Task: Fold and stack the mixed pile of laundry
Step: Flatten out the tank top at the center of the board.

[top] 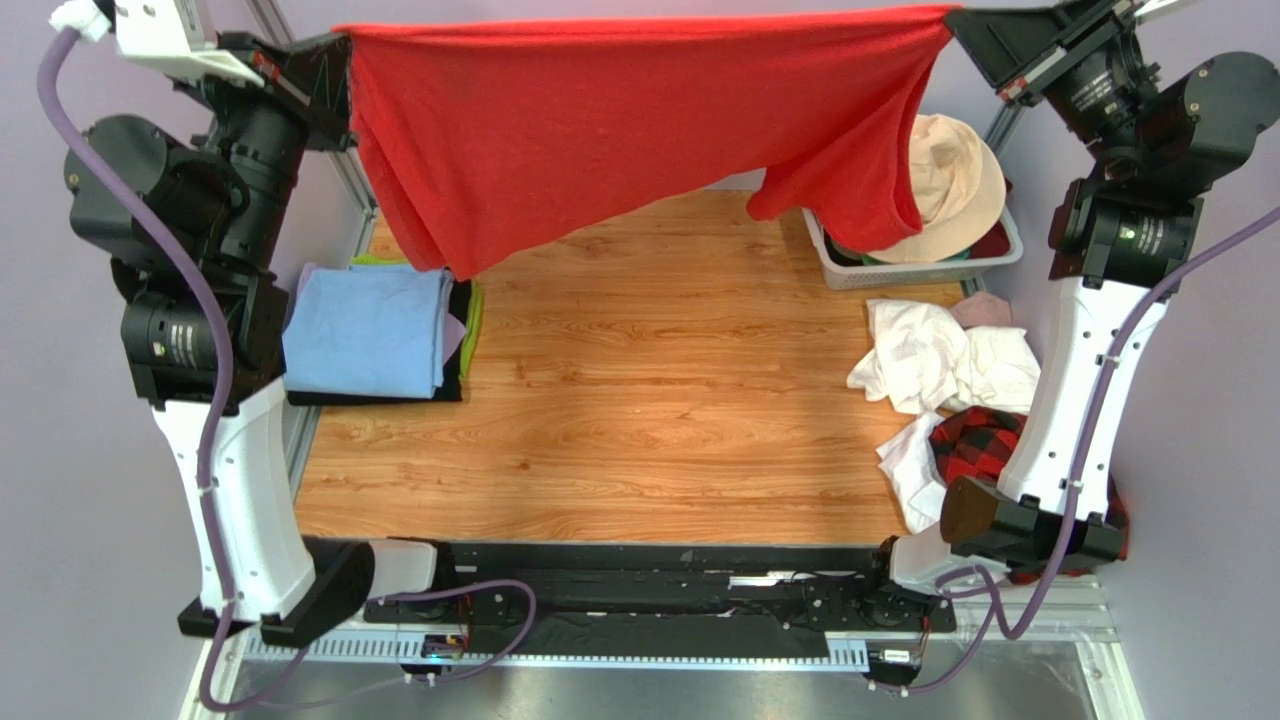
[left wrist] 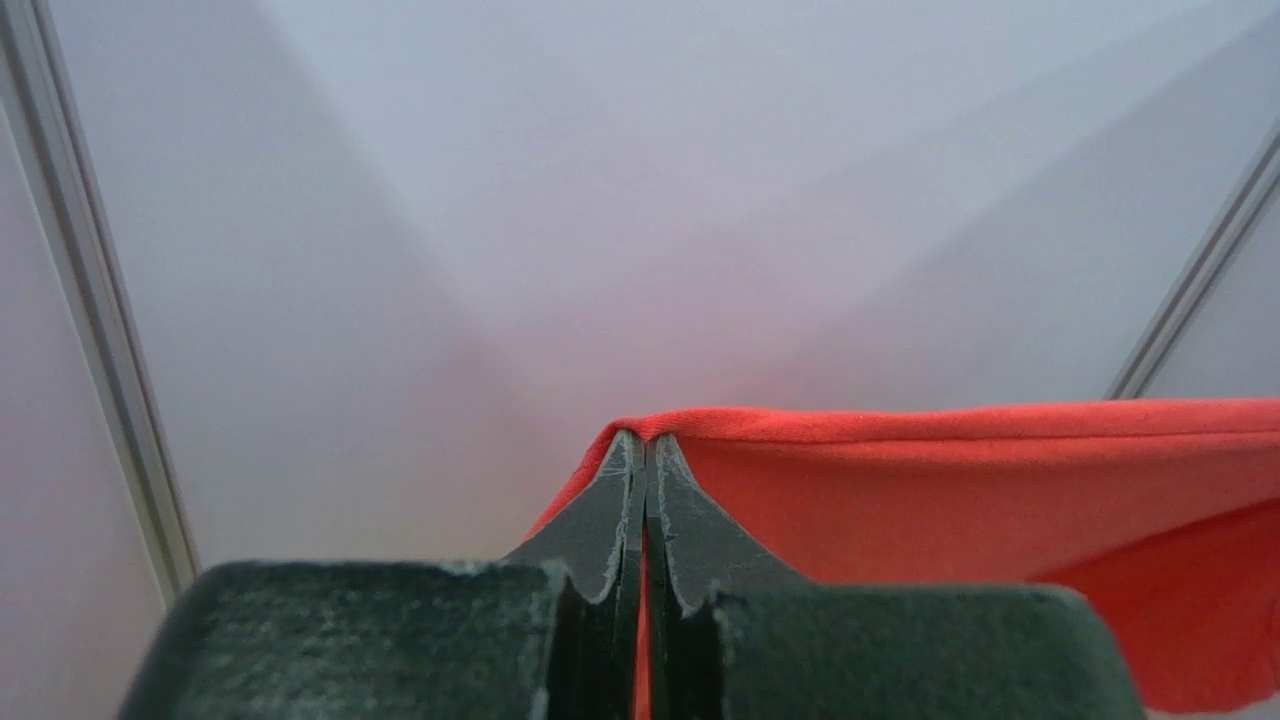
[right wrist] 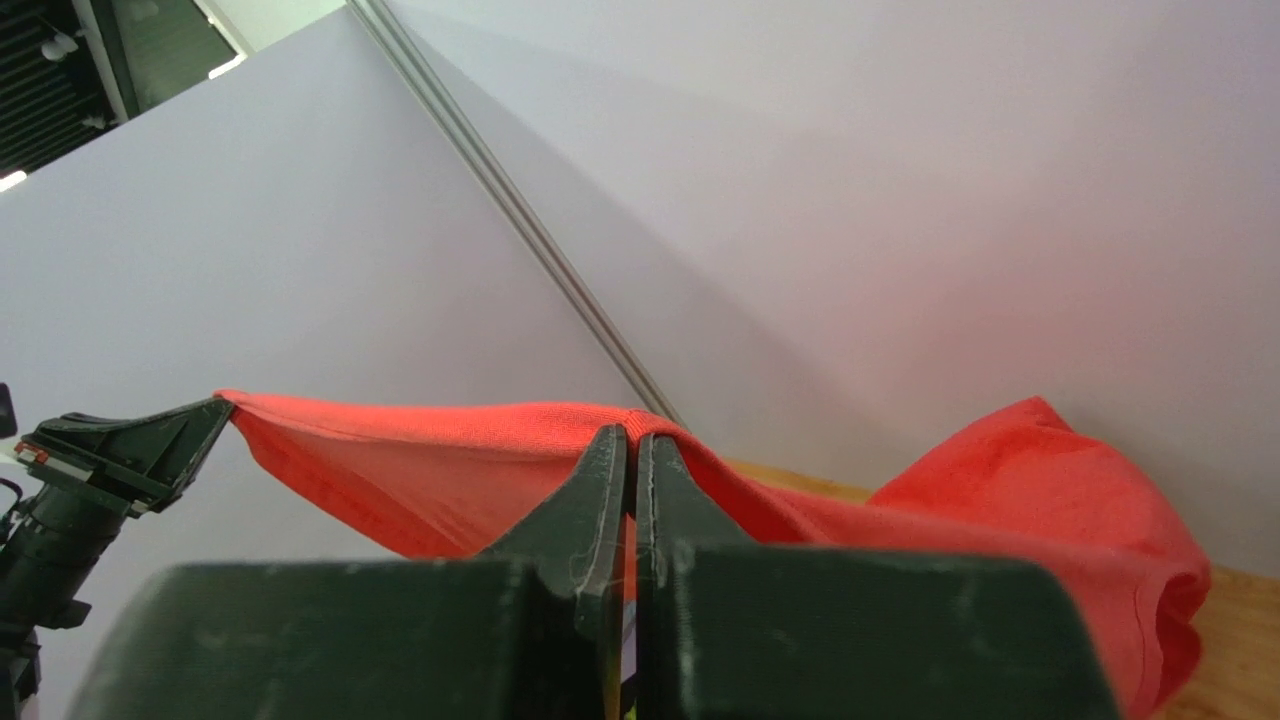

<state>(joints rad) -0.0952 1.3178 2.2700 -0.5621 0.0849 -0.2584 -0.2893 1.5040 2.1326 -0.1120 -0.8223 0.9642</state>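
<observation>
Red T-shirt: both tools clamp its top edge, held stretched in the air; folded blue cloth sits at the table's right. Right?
No: the blue cloth sits at the left of the table, beside the left arm, per the top view. Both the left tool and right tool do clamp the red T-shirt, stretched in the air.

Bright, even light everywhere, no harsh glare

Top view's sharp, just a faint warm sheen on the table. In my 2 wrist cams my own fingers look soft up close, and the wall goes pinkish above the red T-shirt.
</observation>
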